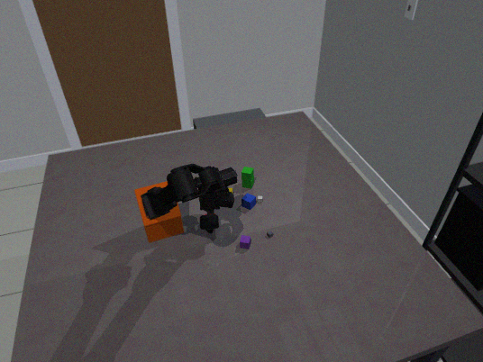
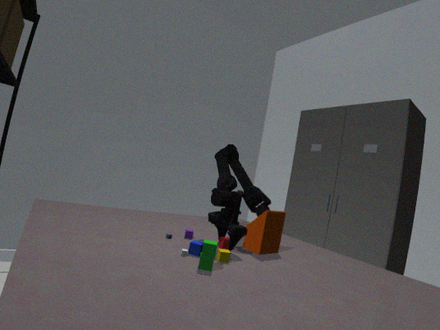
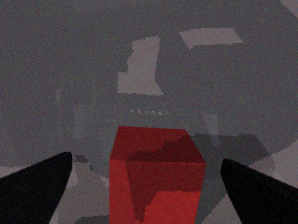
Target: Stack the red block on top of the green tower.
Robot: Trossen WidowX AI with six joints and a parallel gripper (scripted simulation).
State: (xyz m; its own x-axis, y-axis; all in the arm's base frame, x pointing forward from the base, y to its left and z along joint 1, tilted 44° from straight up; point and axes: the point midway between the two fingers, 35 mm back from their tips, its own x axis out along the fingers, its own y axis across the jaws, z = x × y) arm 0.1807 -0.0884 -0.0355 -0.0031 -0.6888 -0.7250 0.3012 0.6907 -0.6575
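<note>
The tabletop (image 1: 338,279) (image 2: 123,295) (image 3: 100,20) runs out of frame in the top view. One two-door cabinet (image 2: 349,185) bears two pale labels, too small to read. One black arm (image 1: 182,185) (image 2: 245,176) overlaps one orange block (image 1: 164,229) (image 2: 263,234) in the top view. Its jaws (image 1: 208,214) (image 2: 226,243) stand wide open, gripping nothing. The one green tower (image 1: 248,177) (image 2: 208,255) is upright, partly covering the blue block (image 1: 249,201) (image 2: 195,248) in the exterior view. The one red block (image 1: 205,213) (image 2: 224,242) (image 3: 156,185) lies between the fingers, mostly hidden from the top and cut off at the wrist view's lower edge. There is one yellow block (image 1: 230,190) (image 2: 223,256), half hidden from the top, one purple block (image 1: 245,242) (image 2: 189,234), one tiny white cube (image 1: 259,198) (image 2: 185,252) and one tiny dark cube (image 1: 269,234) (image 2: 168,236)
</note>
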